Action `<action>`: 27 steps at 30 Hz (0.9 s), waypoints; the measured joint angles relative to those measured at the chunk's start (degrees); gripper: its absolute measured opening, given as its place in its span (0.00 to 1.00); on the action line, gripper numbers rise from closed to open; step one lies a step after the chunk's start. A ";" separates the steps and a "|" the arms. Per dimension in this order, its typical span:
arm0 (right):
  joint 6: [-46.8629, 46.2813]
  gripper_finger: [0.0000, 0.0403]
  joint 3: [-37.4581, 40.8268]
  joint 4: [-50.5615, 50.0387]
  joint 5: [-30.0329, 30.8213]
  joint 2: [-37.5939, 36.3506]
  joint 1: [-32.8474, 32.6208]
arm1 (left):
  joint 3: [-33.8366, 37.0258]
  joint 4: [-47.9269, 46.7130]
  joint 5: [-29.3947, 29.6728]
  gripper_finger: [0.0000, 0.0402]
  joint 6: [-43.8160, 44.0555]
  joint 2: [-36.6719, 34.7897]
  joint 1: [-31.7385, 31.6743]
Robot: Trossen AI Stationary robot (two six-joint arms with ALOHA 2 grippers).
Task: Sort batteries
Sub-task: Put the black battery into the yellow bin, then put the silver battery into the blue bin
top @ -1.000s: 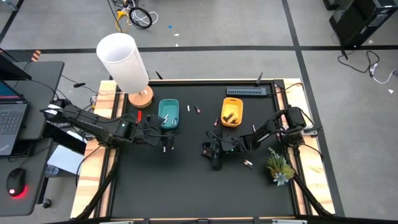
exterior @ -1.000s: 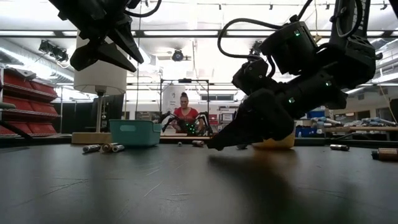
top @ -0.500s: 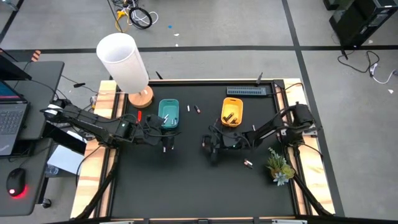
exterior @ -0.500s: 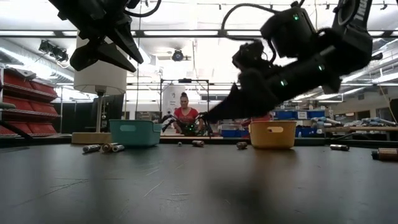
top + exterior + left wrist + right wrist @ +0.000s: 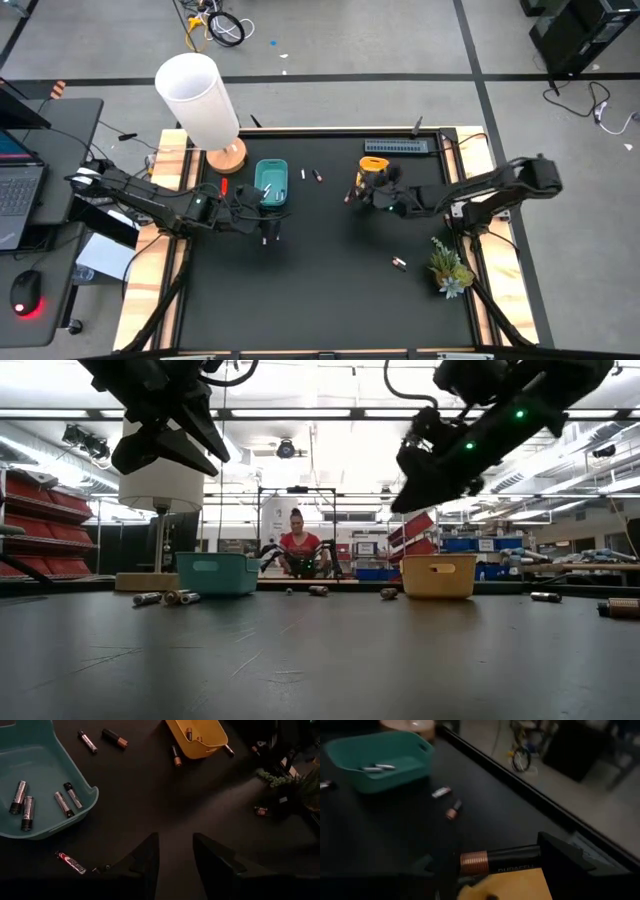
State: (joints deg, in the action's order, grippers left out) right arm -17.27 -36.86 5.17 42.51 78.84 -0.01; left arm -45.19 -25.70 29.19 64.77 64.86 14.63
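Observation:
My right gripper point(image 5: 362, 188) hangs over the yellow tray point(image 5: 374, 180), shut on a dark battery with a copper end point(image 5: 500, 860). In the low view it point(image 5: 405, 498) is high above the tray point(image 5: 438, 576). My left gripper point(image 5: 175, 855) is open and hovers over bare table just near of the teal tray point(image 5: 270, 182), touching nothing. Several silver batteries point(image 5: 22, 805) lie in the teal tray. Two loose batteries point(image 5: 310, 176) lie between the trays, two lie beside the yellow tray, one point(image 5: 398, 263) near the plant, and a red one point(image 5: 224, 186) left of the teal tray. My right gripper holds the dark battery between its two fingers, with the battery spanning the gap from one finger to the other. Its copper end point(image 5: 472, 861) shows beside one finger point(image 5: 442, 867), and the other end is hidden behind the second finger point(image 5: 570, 862). It is lifted clear above the yellow tray point(image 5: 515, 887).
A white lamp point(image 5: 200, 100) on a wooden base stands at the far left corner. A grey strip point(image 5: 395, 147) lies at the far edge and a small plant point(image 5: 448, 265) by the right edge. The near half of the table is open. A person point(image 5: 298, 545) sits beyond it.
My right gripper has risen from the table's middle and moved toward the far edge and slightly right, carrying the dark battery to above the yellow tray. The battery is now lifted clear of the table.

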 joint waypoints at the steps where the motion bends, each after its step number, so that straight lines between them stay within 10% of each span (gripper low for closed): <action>1: -1.48 0.57 0.00 -2.49 0.02 -1.19 0.36 | 0.00 0.03 0.00 0.33 0.00 0.00 0.00; 17: -8.32 0.87 -0.49 -19.10 -15.34 -7.62 9.69 | 0.00 0.62 0.02 0.33 -0.15 -0.02 0.00; 27: -3.74 0.83 -4.56 -20.11 -35.79 -14.94 7.91 | 0.00 3.40 -2.62 0.33 -0.43 -0.02 0.00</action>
State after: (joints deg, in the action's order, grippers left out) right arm -21.01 -41.42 -14.95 6.71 63.90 7.90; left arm -45.19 -22.29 26.57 64.34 64.84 14.63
